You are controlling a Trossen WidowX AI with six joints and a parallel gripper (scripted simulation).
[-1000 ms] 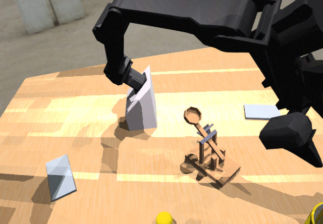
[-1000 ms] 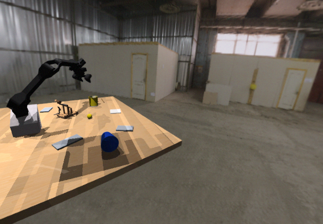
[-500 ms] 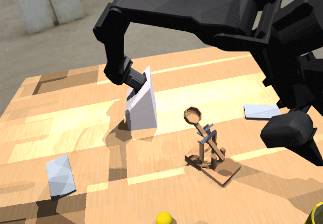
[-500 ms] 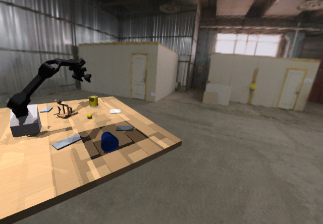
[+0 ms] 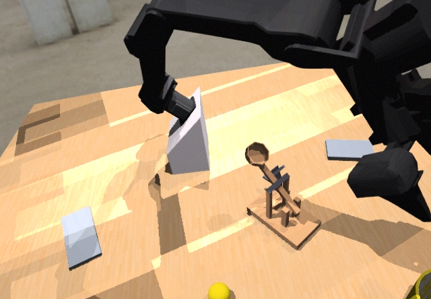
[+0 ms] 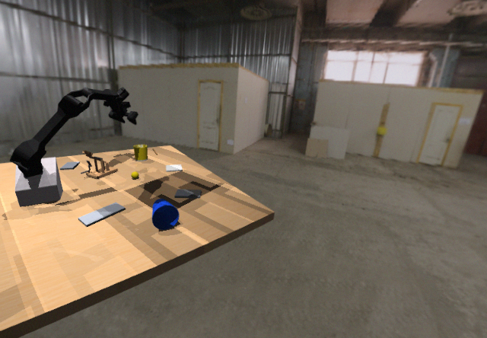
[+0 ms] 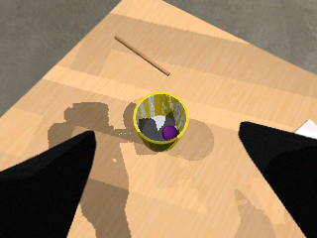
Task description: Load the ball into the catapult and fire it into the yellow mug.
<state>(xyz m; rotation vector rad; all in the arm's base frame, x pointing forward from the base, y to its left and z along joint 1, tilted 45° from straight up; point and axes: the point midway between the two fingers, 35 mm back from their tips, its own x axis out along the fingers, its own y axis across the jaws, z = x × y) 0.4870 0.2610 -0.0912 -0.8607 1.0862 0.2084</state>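
Note:
My gripper (image 6: pixel 126 116) (image 7: pixel 168 133) is open and empty. It hangs high above the yellow mug (image 7: pixel 151 143) (image 6: pixel 140 152), which stands upright near the table's far edge; the mug's rim also shows in the top view (image 5: pixel 422 283). In the wrist view a small purple thing (image 7: pixel 169 132) lies inside the mug. The yellow ball (image 5: pixel 219 291) (image 6: pixel 135 174) lies on the table beside the wooden catapult (image 5: pixel 278 201) (image 6: pixel 98 166). The catapult's arm is raised and its spoon (image 5: pixel 256 153) is empty.
The arm stands on a grey base block (image 5: pixel 189 146) (image 6: pixel 38 186). Flat grey plates (image 5: pixel 80 236) (image 5: pixel 349 149) (image 6: pixel 101 214) (image 6: pixel 188 192) lie about the table. A blue cup (image 6: pixel 165 214) lies on its side. A thin wooden stick (image 7: pixel 142 56) lies beyond the mug, near the table edge.

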